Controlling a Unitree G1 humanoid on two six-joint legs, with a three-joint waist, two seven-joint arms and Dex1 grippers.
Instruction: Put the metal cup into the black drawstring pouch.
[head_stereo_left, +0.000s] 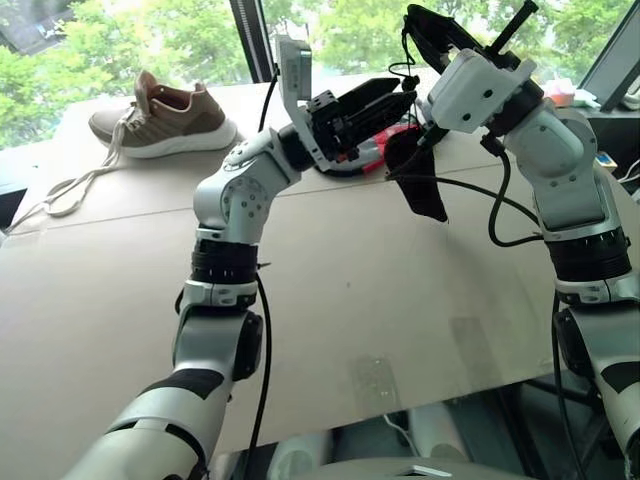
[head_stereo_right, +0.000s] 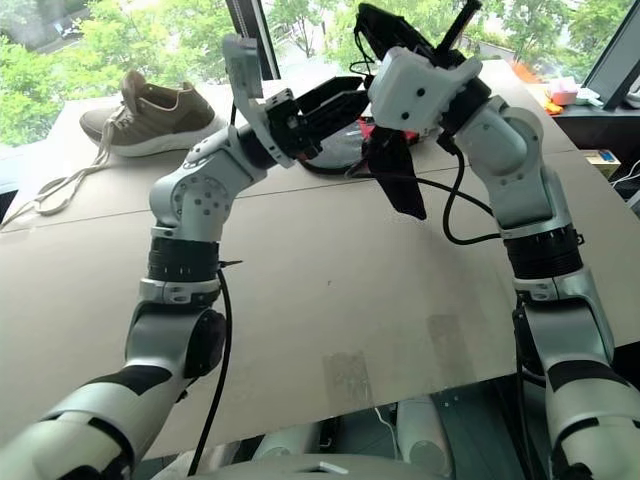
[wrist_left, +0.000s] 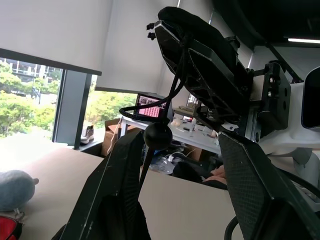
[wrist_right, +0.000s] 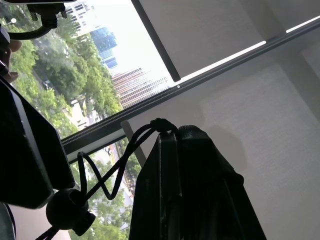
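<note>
The right gripper (head_stereo_right: 375, 30), pinched shut on the black drawstring pouch's (head_stereo_right: 397, 178) cord, dangles it; the half-open left gripper (head_stereo_right: 345, 100) seems empty. The pouch could slip loose.

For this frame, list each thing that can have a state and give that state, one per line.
Black drawstring pouch: lifted off the table, hanging limp from the right gripper.
Pouch's thin black knotted cord: hanging below the shut fingers.
Right gripper: shut on the pouch's cord.
Left gripper: fingers apart, the pouch's cord and bead seen between them.
Tan lace-up sneaker: upright on the table, laces trailing loose.
</note>
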